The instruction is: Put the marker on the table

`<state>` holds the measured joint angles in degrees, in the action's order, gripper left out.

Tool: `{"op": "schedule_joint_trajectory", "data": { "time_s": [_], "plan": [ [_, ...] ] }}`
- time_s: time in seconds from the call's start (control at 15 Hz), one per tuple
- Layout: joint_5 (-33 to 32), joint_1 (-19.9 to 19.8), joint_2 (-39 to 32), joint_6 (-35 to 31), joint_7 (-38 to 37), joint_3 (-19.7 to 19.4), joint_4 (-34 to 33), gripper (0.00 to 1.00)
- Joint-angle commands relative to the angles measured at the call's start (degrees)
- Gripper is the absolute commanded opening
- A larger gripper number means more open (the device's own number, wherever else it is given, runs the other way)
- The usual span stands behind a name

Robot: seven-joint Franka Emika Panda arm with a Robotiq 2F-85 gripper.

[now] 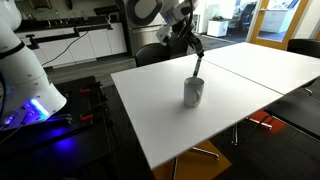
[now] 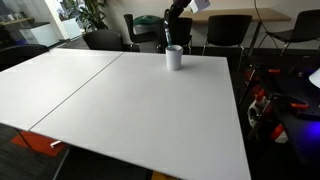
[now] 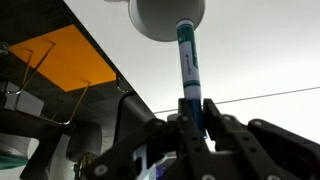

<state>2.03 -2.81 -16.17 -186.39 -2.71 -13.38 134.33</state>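
Your jaws are closed on the marker (image 3: 188, 65). Its far end sits in the cup (image 3: 165, 15), and its long axis runs straight out from the jaws. Lift it clear before lowering it to the worktop (image 1: 245, 80).

no text readable, even on the marker (image 3: 188, 60).

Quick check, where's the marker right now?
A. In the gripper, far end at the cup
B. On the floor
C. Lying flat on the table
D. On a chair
A: in the wrist view the gripper is shut on the marker, whose far end meets the cup.
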Motion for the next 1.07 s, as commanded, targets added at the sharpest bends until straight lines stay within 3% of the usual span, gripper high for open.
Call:
{"op": "schedule_joint_trajectory", "data": {
  "time_s": [0.0,0.2,0.47,0.6,0.8,0.87,1.0],
  "plan": [
    [0.3,-1.5,4.4,-2.5,0.4,3.8,3.0,0.05],
    [0.0,-5.5,5.3,-0.9,0.1,10.5,1.9,0.05],
    [1.8,-14.9,2.7,8.0,1.9,24.5,-3.3,0.05],
    [3.8,-17.4,0.6,13.1,4.0,28.0,-6.2,0.05],
    [1.5,-16.3,-1.5,21.1,1.8,25.4,-10.4,0.05],
    [3.4,-12.0,-2.4,23.9,2.9,21.0,-12.3,0.05],
    [1.8,-9.4,-5.0,29.5,1.5,17.6,-16.3,0.05]
  ]
}}
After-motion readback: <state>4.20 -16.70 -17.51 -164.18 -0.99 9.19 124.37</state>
